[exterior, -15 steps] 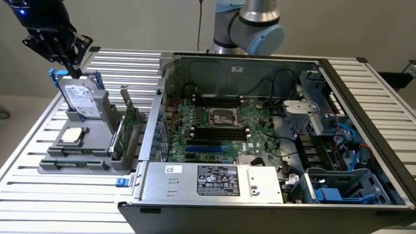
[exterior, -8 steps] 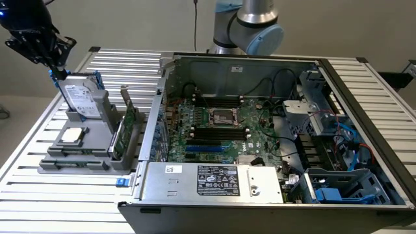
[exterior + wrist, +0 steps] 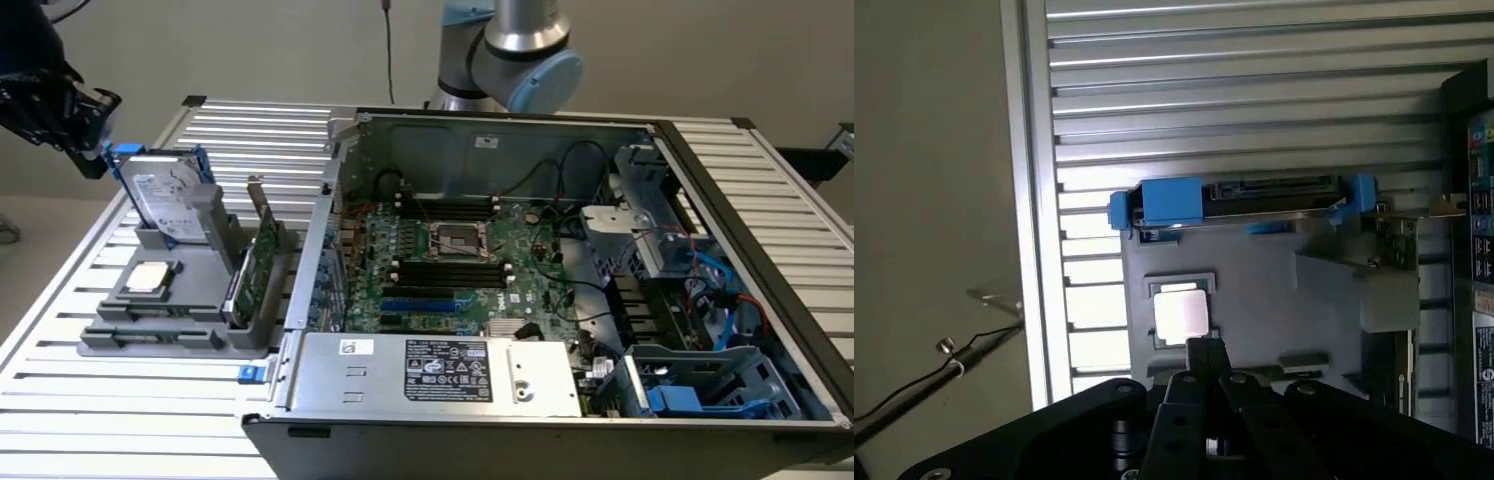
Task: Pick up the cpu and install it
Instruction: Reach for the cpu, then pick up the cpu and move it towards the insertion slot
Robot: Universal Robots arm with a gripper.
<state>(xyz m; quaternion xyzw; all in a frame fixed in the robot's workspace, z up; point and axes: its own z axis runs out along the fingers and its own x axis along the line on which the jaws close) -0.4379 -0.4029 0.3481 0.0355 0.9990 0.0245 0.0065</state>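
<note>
arm (image 3: 527,45): silver-grey tube, pale blue joint cap; claw (image 3: 1204,352): matte black, slim bars, round screw holes

- You'll see the cpu (image 3: 1181,313) has a smooth, silvery metal top with a soft shine.
- Its holder (image 3: 1254,290) looks like matt grey plastic.
- Your table (image 3: 120,400) is ribbed, satiny metal.
- The hard drive (image 3: 163,200) wears a blue plastic bracket.
- Your gripper (image 3: 1204,350) looks matt black.

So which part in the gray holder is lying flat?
The cpu, the small silvery square. The hard drive and green card both stand on edge.
</note>
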